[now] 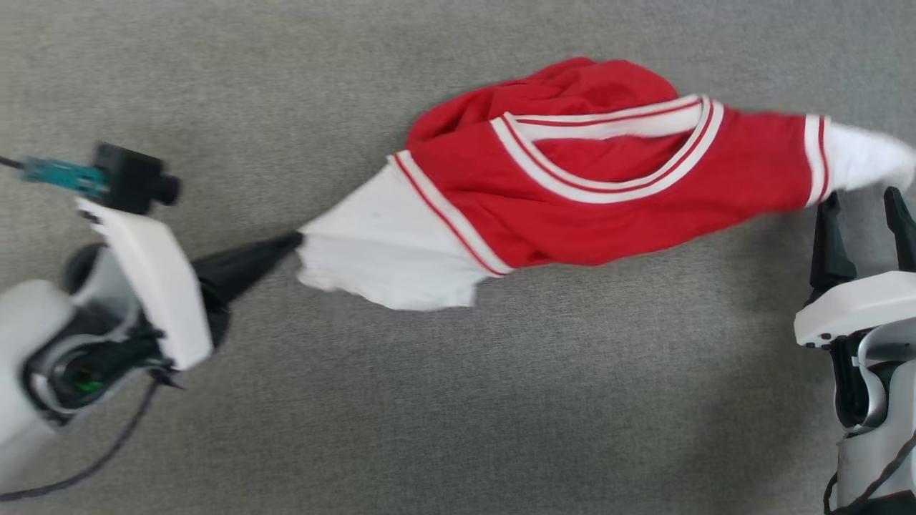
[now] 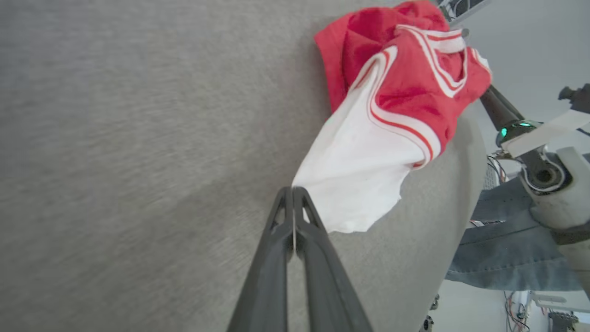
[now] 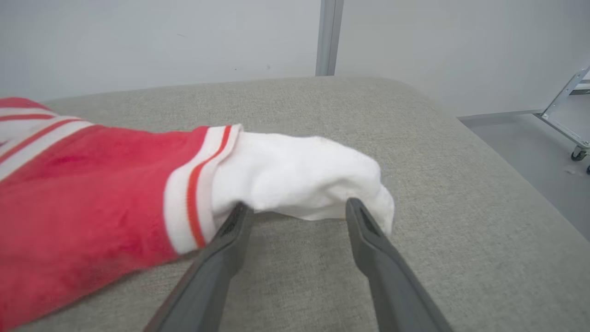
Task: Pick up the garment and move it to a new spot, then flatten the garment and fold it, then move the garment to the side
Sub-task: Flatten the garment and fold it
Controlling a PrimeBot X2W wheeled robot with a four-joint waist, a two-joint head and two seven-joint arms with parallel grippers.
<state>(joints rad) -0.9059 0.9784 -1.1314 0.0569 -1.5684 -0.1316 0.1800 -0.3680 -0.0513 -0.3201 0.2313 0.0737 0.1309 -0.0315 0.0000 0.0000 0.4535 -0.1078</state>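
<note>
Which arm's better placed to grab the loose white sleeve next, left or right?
Right. The right gripper has its jaws open right at the free white sleeve, while the left gripper is shut on the garment's other sleeve.

I find nothing to read here. No lettering, number, label or brand mark shows legibly on the garment (image 1: 644, 222) or anywhere around it.
</note>
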